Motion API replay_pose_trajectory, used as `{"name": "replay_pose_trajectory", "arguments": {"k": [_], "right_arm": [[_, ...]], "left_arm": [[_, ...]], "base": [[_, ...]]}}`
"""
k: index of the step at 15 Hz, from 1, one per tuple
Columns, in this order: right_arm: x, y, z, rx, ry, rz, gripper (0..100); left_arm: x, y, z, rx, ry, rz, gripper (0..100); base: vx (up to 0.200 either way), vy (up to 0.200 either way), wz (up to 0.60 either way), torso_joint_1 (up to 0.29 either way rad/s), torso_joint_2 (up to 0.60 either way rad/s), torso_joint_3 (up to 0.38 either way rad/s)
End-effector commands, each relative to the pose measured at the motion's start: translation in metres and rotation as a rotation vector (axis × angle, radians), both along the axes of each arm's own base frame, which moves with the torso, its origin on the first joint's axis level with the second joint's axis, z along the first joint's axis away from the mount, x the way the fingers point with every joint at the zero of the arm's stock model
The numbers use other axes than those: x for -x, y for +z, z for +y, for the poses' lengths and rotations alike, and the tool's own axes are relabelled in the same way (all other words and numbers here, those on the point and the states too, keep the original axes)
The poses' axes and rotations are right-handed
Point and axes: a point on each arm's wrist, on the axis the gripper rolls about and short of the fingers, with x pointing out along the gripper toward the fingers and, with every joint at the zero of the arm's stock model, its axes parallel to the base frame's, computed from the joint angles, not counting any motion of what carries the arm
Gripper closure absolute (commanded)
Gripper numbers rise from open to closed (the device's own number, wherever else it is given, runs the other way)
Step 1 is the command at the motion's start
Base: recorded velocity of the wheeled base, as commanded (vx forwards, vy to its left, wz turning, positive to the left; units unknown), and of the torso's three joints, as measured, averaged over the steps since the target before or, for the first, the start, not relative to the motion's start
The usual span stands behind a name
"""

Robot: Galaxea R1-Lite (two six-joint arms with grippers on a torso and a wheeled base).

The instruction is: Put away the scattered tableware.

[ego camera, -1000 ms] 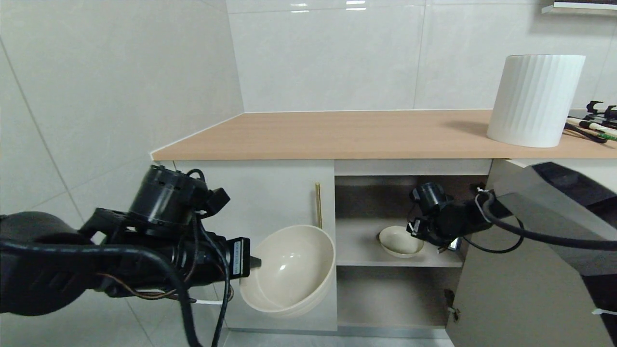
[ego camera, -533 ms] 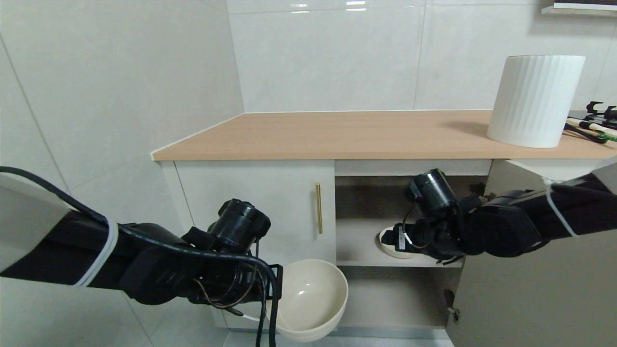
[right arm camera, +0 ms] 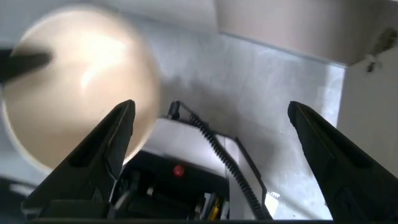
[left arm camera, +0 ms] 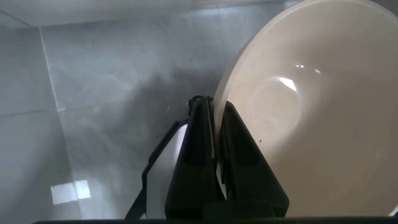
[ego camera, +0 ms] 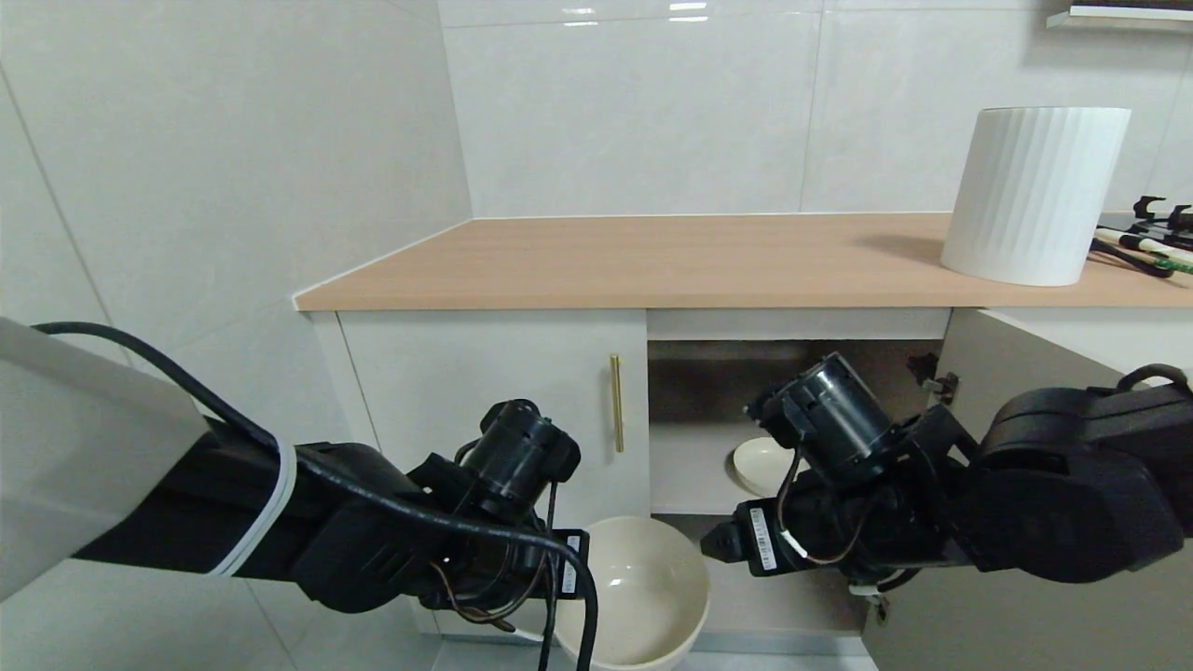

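Note:
A large cream bowl (ego camera: 643,596) hangs low in front of the cabinet, its opening facing up. My left gripper (ego camera: 573,578) is shut on its near rim; the left wrist view shows the fingers (left arm camera: 202,134) pinching the rim of the bowl (left arm camera: 305,106). My right gripper (ego camera: 713,545) is just right of that bowl, outside the cabinet. In the right wrist view its fingers (right arm camera: 115,143) stand wide apart with nothing between them, and the bowl (right arm camera: 68,99) lies beyond. A small cream bowl (ego camera: 757,463) rests on the middle shelf (ego camera: 685,475).
The cabinet's right door (ego camera: 941,624) stands open; its left door (ego camera: 485,382) with a gold handle (ego camera: 615,401) is shut. On the wooden counter (ego camera: 652,261) stands a white ribbed container (ego camera: 1035,191), with utensils (ego camera: 1151,244) at the far right. A tiled wall runs along the left.
My left arm has carried the large bowl down and to the right. My right arm has drawn out of the cabinet and risen a little, leaving the small bowl on the shelf.

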Motion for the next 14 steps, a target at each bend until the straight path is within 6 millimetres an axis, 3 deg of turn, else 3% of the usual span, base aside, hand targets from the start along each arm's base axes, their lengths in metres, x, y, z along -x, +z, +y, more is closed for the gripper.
{"name": "replay_pose_trajectory", "arguments": {"k": [1,4,9,10,14], "right_arm": [[-0.001,-0.016,0.009,0.034,0.017,0.034,0],[-0.002,-0.031,0.017,0.064,0.027,0.058,0],[-0.003,-0.033,0.019,0.064,0.024,0.060,0],[-0.003,-0.032,0.019,0.059,0.024,0.059,100],[0.000,-0.031,0.020,0.060,0.032,0.060,100]], "left_arm": [[0.006,0.008,-0.003,0.014,-0.018,-0.018,100],[0.011,0.013,-0.005,0.024,-0.033,-0.030,100],[0.017,0.013,-0.007,0.022,-0.052,-0.029,100],[0.017,0.013,-0.007,0.020,-0.052,-0.027,100],[0.016,0.010,-0.008,0.016,-0.051,-0.021,100]], "base": [[0.000,0.000,0.00,0.000,0.00,0.000],[0.000,0.000,0.00,0.000,0.00,0.000],[0.000,0.000,0.00,0.000,0.00,0.000],[0.000,0.000,0.00,0.000,0.00,0.000],[0.000,0.000,0.00,0.000,0.00,0.000]]}}
